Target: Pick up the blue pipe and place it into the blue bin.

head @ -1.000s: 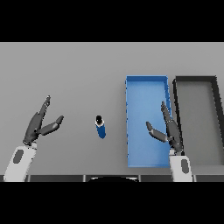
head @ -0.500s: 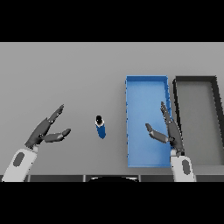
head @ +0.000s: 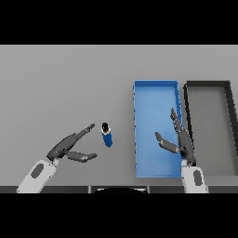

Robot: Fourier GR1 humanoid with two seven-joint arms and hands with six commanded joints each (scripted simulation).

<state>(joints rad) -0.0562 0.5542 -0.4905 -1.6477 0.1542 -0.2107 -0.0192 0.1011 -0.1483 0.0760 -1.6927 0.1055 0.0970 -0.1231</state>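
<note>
Your left hand [head: 69,148], fingers spread, nears the short blue cylindrical pipe [head: 107,135] upright on the grey bench [head: 65,83], left of the rectangular blue bin [head: 155,90]; a glancing fingertip could topple it.

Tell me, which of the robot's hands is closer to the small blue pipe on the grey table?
Left. The left hand is open just beside the small blue pipe, fingertips almost reaching it. The right hand hovers over the blue bin, farther away.
</note>
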